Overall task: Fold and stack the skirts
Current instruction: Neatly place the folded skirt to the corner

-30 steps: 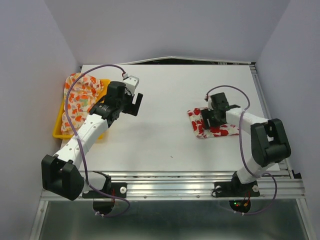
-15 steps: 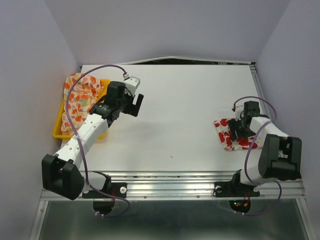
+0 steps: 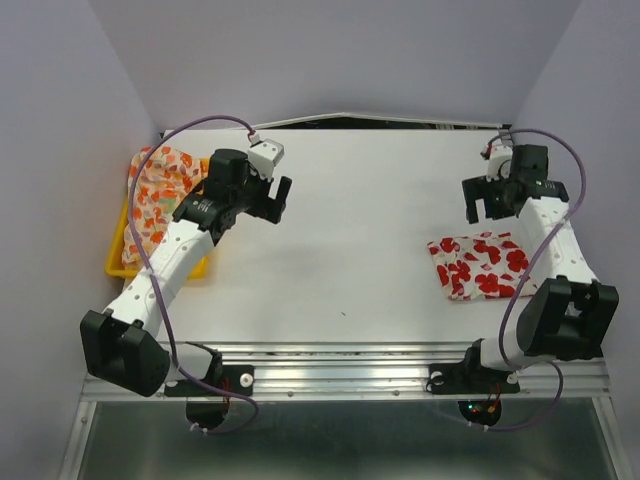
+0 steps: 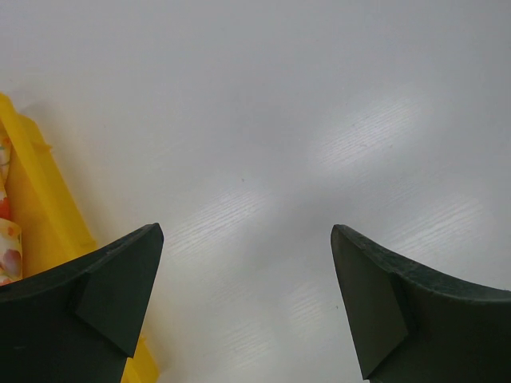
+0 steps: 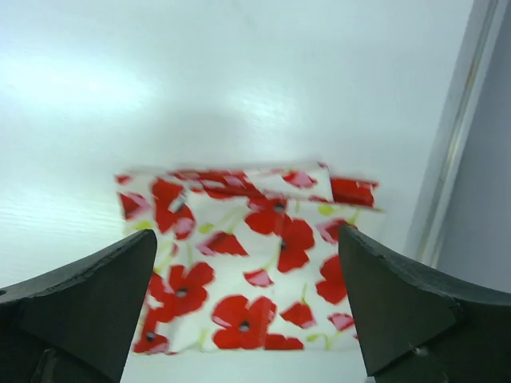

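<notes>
left jaws wide | right jaws wide | red-flowered skirt (image 3: pixel 481 265) folded flat, rectangular | cream skirt (image 3: pixel 158 192) rumpled in yellow tray (image 3: pixel 116 256)

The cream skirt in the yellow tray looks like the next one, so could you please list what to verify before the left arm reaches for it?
1. Is the left gripper open and empty: ok.
2. Is the right gripper open and off the red-flowered skirt: ok.
3. Is the red-flowered skirt folded flat on the table: ok.
4. Is the cream skirt in the yellow tray: ok.
5. Is a graspable hem showing: cannot tell, the left arm covers part.
</notes>
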You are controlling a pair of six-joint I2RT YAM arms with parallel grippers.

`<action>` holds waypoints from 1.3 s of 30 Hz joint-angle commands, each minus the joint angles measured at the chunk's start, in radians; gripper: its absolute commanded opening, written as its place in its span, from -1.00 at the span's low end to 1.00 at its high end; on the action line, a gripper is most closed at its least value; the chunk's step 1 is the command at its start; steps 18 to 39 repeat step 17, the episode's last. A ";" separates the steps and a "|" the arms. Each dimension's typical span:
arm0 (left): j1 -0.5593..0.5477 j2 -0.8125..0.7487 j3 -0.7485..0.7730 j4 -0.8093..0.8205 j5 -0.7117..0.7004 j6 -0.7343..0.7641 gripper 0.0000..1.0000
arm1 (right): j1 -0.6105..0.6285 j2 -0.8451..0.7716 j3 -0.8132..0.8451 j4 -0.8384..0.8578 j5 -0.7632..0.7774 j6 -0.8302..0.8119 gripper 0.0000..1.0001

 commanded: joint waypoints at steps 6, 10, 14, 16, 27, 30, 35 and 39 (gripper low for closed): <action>0.030 -0.084 0.030 -0.012 0.092 -0.005 0.97 | 0.129 -0.078 0.040 0.091 -0.341 0.307 1.00; 0.053 -0.167 -0.085 0.020 0.080 -0.025 0.97 | 0.247 -0.141 -0.156 0.209 -0.435 0.401 1.00; 0.055 -0.224 -0.168 0.006 0.072 -0.010 0.97 | 0.278 -0.194 -0.252 0.215 -0.425 0.376 1.00; 0.057 -0.265 -0.216 0.020 0.083 -0.008 0.97 | 0.278 -0.203 -0.257 0.188 -0.413 0.332 1.00; 0.057 -0.276 -0.227 0.025 0.086 -0.011 0.97 | 0.278 -0.203 -0.257 0.179 -0.401 0.323 1.00; 0.057 -0.276 -0.227 0.025 0.086 -0.011 0.97 | 0.278 -0.203 -0.257 0.179 -0.401 0.323 1.00; 0.057 -0.276 -0.227 0.025 0.086 -0.011 0.97 | 0.278 -0.203 -0.257 0.179 -0.401 0.323 1.00; 0.057 -0.276 -0.227 0.025 0.086 -0.011 0.97 | 0.278 -0.203 -0.257 0.179 -0.401 0.323 1.00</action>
